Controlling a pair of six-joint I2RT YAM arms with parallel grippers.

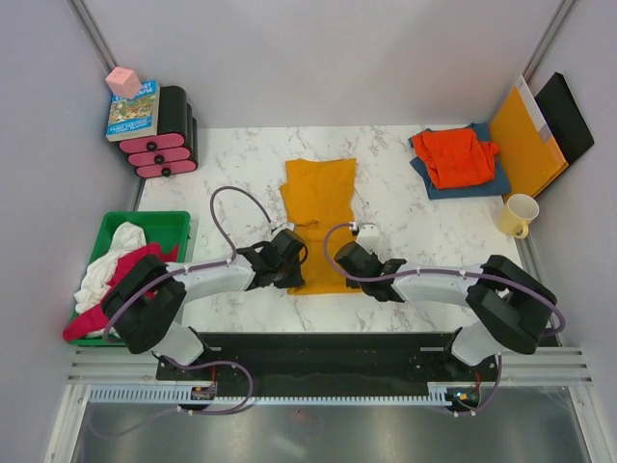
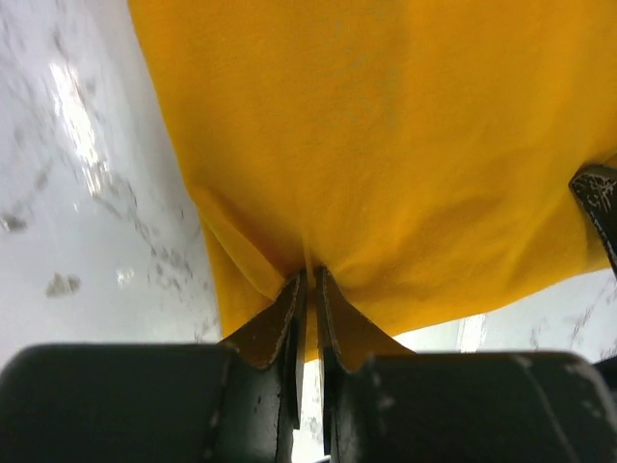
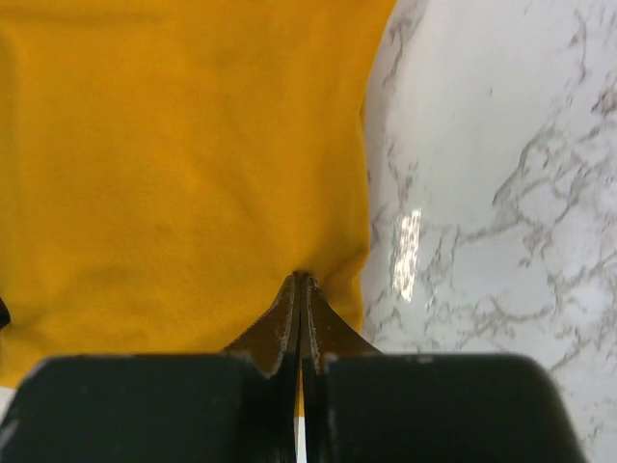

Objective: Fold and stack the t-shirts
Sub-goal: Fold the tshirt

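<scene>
The table (image 1: 241, 164) carries the yellow shirt (image 1: 318, 188) at its middle. It lies flat as a long narrow strip with its sides folded in, running from the far side toward the arms. The green bin (image 1: 145, 220) at the left edge holds a white shirt (image 1: 111, 256) and a magenta shirt (image 1: 85, 323), heaped and unfolded. At the far right, the red shirt (image 1: 458, 154) lies folded on the blue shirt (image 1: 434, 183).

The left gripper (image 2: 310, 275) is pinched on the yellow shirt's near hem by its left corner, the cloth puckering between the jaws. The right gripper (image 3: 301, 280) is clamped on the hem by the right corner.

The step in hand looks like the lengthwise fold. The next move calls for both grippers to open and let go of the hem.
</scene>
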